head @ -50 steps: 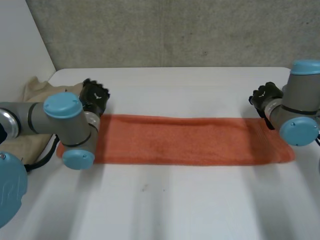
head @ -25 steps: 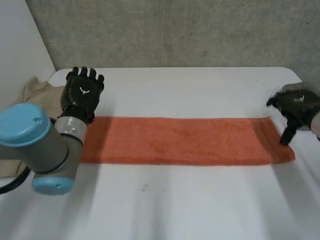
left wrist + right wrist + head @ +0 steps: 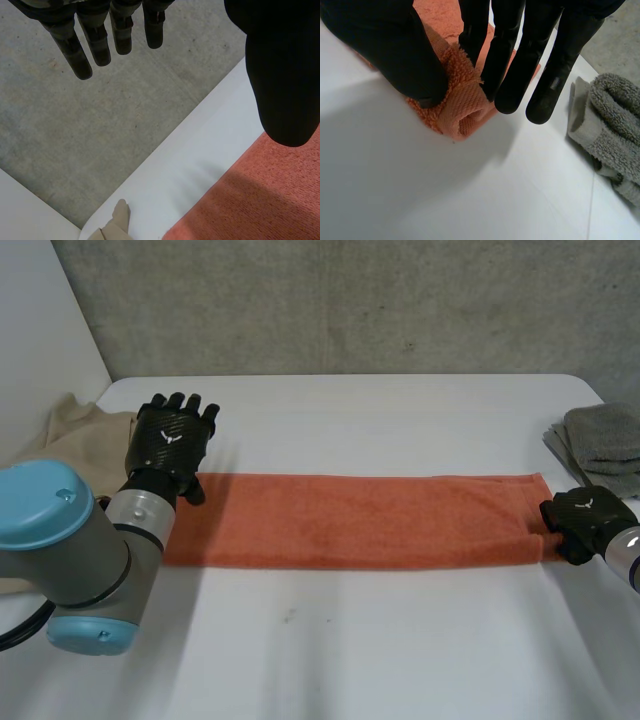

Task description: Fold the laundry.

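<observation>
my right hand pinches the orange towel at its end (bunched against my thumb); my left hand hangs released, fingers straight.

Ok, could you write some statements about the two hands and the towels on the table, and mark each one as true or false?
1. The right hand pinches one end of the orange towel between its thumb and fingers. True.
2. The left hand is closed into a fist. False: its fingers are straight and it holds nothing.
3. A grey towel lies on the table beside the right hand. True.
4. The orange towel hangs over the edge of the table. False: it lies as a long strip on the white table.
</observation>
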Robot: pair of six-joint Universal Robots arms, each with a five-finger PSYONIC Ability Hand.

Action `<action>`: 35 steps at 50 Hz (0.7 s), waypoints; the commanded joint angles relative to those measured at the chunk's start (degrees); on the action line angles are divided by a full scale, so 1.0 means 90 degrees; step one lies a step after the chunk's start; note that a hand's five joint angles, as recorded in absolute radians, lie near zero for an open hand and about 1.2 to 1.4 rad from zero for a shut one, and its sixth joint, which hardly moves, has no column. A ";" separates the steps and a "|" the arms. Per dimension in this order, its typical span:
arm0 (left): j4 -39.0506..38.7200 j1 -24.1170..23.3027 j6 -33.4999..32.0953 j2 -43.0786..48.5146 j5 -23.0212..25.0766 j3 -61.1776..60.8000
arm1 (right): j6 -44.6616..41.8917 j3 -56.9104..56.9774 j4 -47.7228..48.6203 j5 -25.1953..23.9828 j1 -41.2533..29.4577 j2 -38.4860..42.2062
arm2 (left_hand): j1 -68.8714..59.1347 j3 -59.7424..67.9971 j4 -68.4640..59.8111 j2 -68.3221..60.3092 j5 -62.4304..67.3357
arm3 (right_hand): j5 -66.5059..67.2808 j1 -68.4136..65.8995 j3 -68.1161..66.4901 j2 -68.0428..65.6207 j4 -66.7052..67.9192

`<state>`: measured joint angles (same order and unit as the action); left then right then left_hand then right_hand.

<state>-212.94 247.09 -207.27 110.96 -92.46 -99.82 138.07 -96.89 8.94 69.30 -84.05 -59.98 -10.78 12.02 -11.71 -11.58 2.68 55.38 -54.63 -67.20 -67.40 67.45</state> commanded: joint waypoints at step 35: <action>0.0584 0.0202 0.0071 -0.0933 0.0000 -0.0022 | -0.0761 0.1624 -0.0251 0.0015 -0.2718 -0.1218 | 0.0087 -0.0224 0.0189 0.0175 -0.0298 | 0.1625 -0.2819 -0.1423 -0.1400 0.1394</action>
<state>-208.29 248.21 -206.65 104.45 -92.46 -99.75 128.86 -88.01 5.97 69.49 -86.48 -72.95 -10.78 12.02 -11.71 -11.58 2.71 56.51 -55.83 -67.63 -67.46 68.20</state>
